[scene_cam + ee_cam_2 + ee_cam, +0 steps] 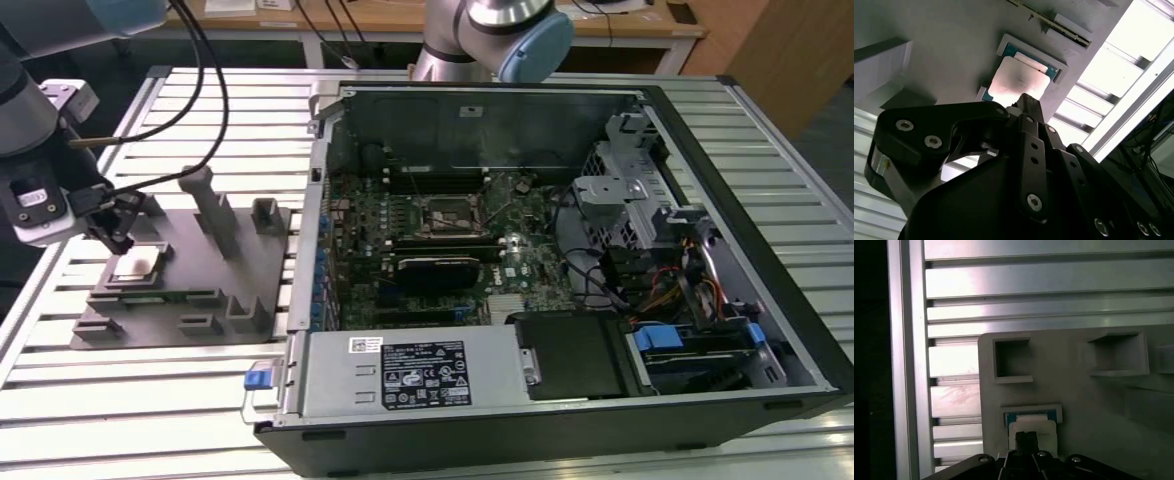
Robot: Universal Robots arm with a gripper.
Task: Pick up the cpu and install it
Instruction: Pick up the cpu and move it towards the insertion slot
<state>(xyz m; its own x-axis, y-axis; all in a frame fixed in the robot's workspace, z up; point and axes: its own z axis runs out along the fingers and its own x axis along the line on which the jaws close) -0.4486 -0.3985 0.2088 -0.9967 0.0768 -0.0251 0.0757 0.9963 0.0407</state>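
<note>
In the exterior view the arm hangs over the slatted metal table [134,400] at nine o'clock from the open computer case [441,125]. Its claw [118,240] points down at a grey plastic tray [147,310] that lies flat on the table just beside the case.

The cpu [138,263] lies flat in a shallow square pocket of that tray, silvery top up, near the tray's nine o'clock edge. The claw's tip stands right over the chip's eleven o'clock corner. The exterior view does not show whether it touches the metal.

In the second wrist view the claw [1026,99] narrows to one dark tip against the edge of the cpu [1016,82], whose pale top has a blue-green rim inside the raised frame of the tray [954,50]. In the first wrist view the claw [1026,439] is a single dark block, narrower than the cpu [1046,432] it overlaps. No gap shows in that tip, so it is pressed together with nothing pinched. Square open-sided holders stand up from the tray [1079,405] further off.

Inside the case the green board lies face up. Its black-framed socket [447,212] sits near the middle, at about three o'clock from the chip and well apart from it. A second robot arm [501,30] stands at twelve o'clock behind the case.
</note>
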